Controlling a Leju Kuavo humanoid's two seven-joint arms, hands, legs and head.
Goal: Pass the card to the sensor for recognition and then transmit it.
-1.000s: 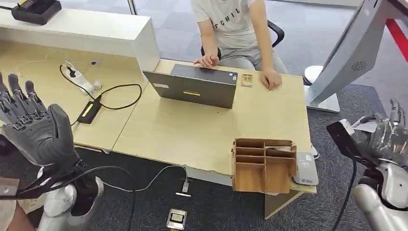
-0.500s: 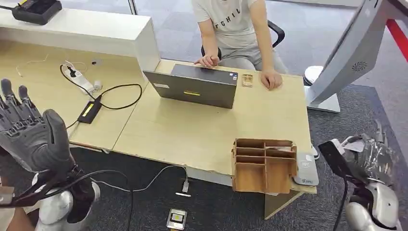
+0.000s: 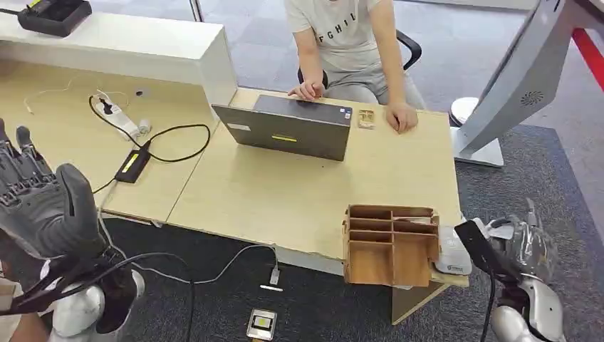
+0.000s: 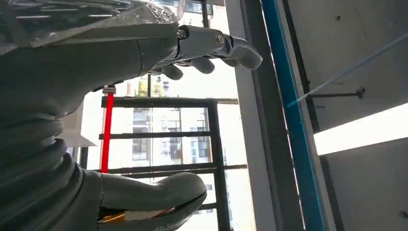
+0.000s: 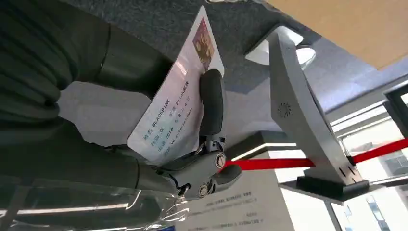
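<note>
My right hand (image 3: 523,246) sits low at the right, just off the table's right front corner, and it holds a white card (image 5: 175,108) with printed text and a small photo. In the right wrist view my hand (image 5: 144,144) has a dark finger lying across the card's face. The grey sensor pad (image 3: 453,251) lies on the table's front right corner, right beside the wooden organizer (image 3: 390,242). My left hand (image 3: 43,199) is raised at the far left with fingers spread and holds nothing; the left wrist view shows that hand (image 4: 120,72) against windows.
A person sits behind the table (image 3: 299,185) with hands by a grey laptop (image 3: 292,128). A power strip and cables (image 3: 132,139) lie on the left desk. A grey stand (image 3: 513,78) rises at the right. A small device (image 3: 261,324) lies on the floor.
My right hand has come down and leftward with the card, toward the sensor pad at the table corner. My left hand has sunk lower and drifted left.
</note>
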